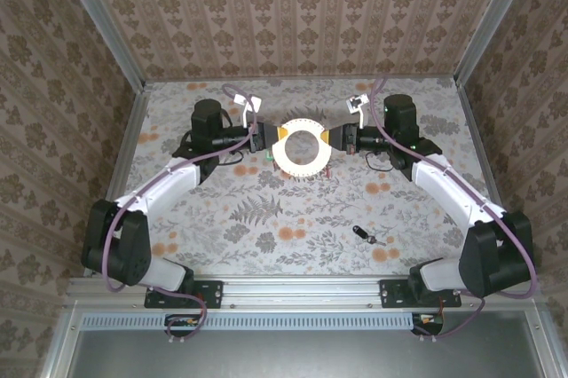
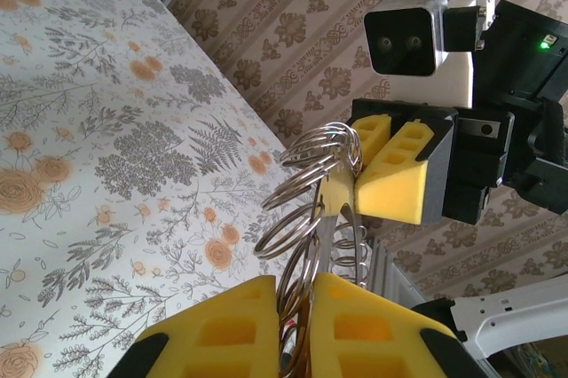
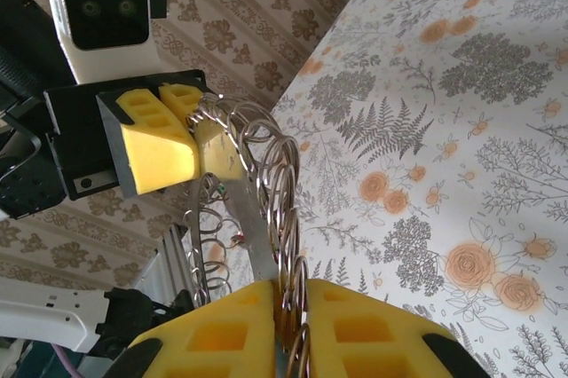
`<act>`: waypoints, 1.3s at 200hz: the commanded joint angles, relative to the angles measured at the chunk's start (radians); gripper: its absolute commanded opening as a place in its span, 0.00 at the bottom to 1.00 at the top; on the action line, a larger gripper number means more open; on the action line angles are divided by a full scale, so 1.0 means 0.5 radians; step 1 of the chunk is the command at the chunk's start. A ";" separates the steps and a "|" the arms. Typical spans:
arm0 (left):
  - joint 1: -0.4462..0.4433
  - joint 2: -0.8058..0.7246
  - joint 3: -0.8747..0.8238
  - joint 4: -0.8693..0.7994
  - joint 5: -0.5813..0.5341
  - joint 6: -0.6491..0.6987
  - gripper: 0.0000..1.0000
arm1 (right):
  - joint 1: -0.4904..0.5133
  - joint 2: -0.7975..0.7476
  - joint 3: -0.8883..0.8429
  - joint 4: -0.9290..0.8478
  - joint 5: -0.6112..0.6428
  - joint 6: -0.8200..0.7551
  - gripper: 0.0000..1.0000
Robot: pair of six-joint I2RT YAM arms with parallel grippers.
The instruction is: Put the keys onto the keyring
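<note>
Left gripper (image 2: 300,307) clamped on the keyring (image 1: 302,169), right gripper (image 3: 288,307) pinching the opposite side. The ring hangs between them over the far middle of the table (image 1: 222,218), its coils splayed out between the yellow pads. This looks like the hold-and-present step, with the ring readied for threading. One black key (image 1: 364,235) lies loose toward the near right corner. Next call, I'd say: one gripper steadies the ring alone while the other lets go and fetches that key. It's tiny and flat on the table, so a fiddly pinch, then a careful feed onto a coil.
</note>
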 commanded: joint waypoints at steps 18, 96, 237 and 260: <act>0.003 -0.171 0.071 0.118 -0.002 -0.031 0.00 | 0.001 -0.097 0.059 -0.075 0.241 -0.068 0.24; 0.045 -0.198 0.119 0.186 -0.023 -0.095 0.00 | 0.001 -0.591 -0.156 -0.092 0.864 -0.301 0.46; 0.066 -0.348 0.363 -0.265 -0.079 0.295 0.00 | 0.695 -0.994 -0.951 0.765 1.457 -1.424 0.21; 0.063 -0.346 0.409 -0.318 -0.074 0.345 0.00 | 0.888 -0.907 -0.968 0.933 1.654 -1.551 0.21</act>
